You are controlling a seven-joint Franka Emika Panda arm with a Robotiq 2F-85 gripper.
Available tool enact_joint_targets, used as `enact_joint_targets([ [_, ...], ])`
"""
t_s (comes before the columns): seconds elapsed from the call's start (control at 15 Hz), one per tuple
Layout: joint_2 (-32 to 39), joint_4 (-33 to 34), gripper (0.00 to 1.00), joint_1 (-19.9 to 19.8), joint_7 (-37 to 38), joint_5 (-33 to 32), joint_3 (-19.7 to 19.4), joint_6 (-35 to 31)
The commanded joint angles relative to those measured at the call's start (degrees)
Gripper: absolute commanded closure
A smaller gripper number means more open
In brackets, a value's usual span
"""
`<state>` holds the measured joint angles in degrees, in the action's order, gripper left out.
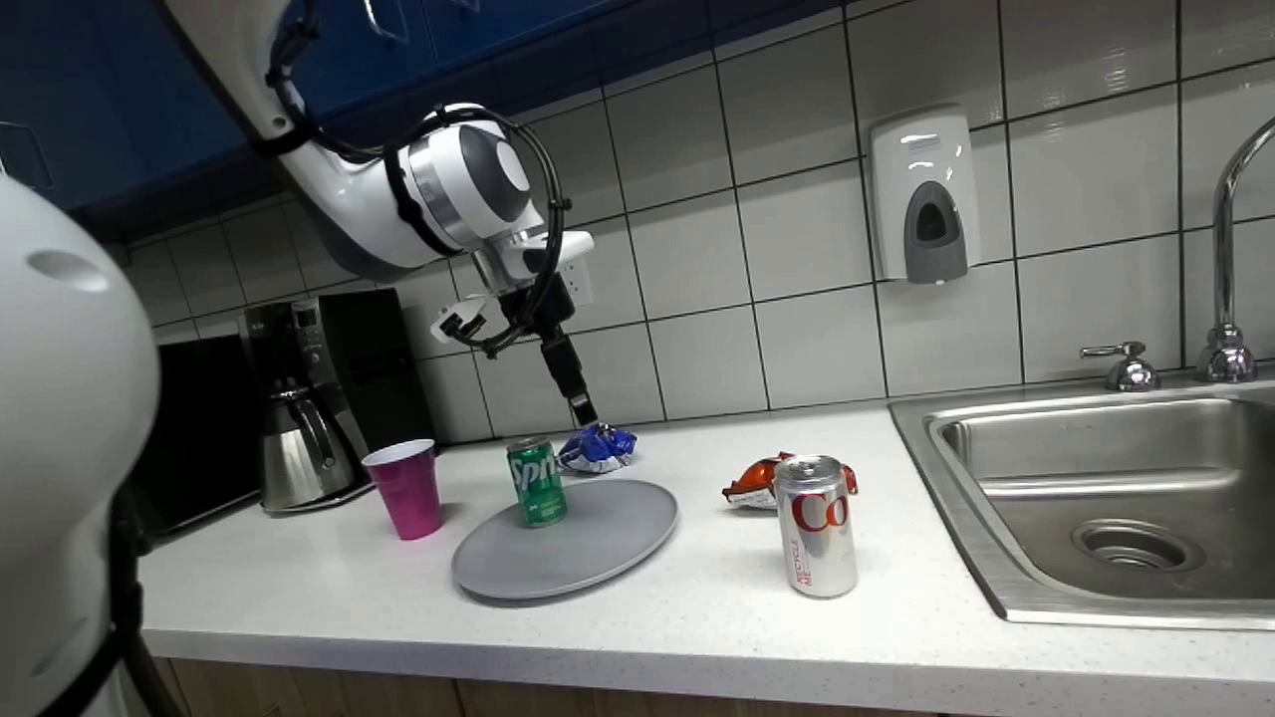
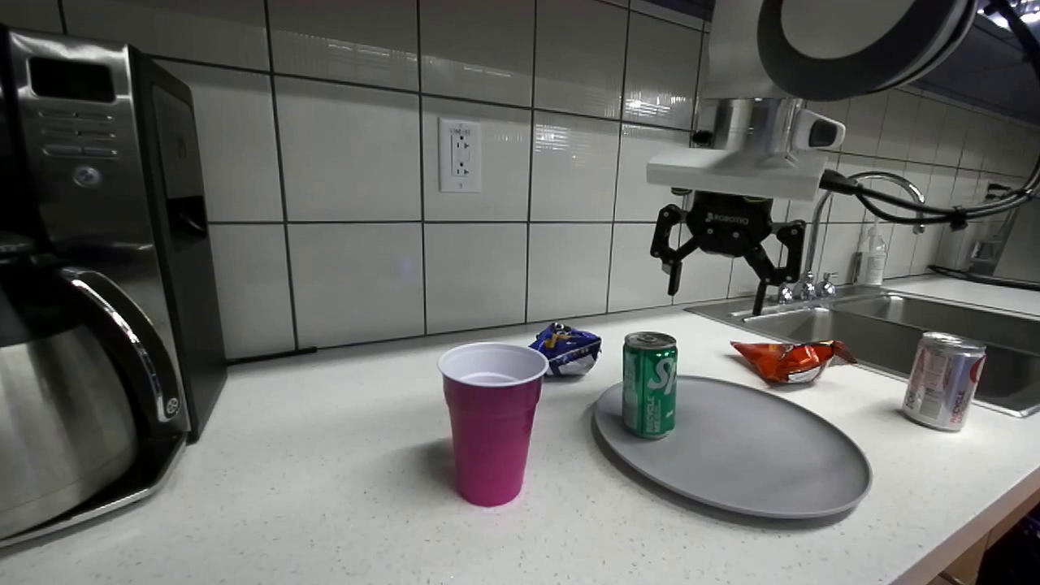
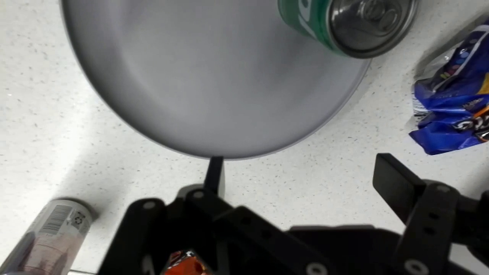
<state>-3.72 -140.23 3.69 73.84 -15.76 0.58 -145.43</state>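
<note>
Empty jaws hang spread wide above the white speckled bench, near the edge of a round flat grey plate.
In the wrist view the plate lies ahead of and below the jaws, apart from them; on it a green soda can stands with its long axis upright, ahead and to their right. A crinkled blue foil packet lies farther right, and a crinkled orange foil packet is partly hidden behind the jaws. Farther off, a silver drink can with red lettering and a magenta plastic cup stand on opposite sides of the plate.
</note>
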Motion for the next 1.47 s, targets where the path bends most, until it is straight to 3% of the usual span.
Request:
enact_joint_targets([
  [0.0,-3.25,-3.36,0.00,-2.24,0.39,-0.02,0.66,1.77],
  [0.53,-0.93,-2.34,0.00,-2.50,-0.20,0.22,1.08,0.86],
  [0.87,-1.27,-2.56,0.00,-2.85,5.48,-5.21,1.50,1.30],
  [1.4,-3.48,-5.57,0.00,-3.50,9.88,-5.66,0.89,0.22],
])
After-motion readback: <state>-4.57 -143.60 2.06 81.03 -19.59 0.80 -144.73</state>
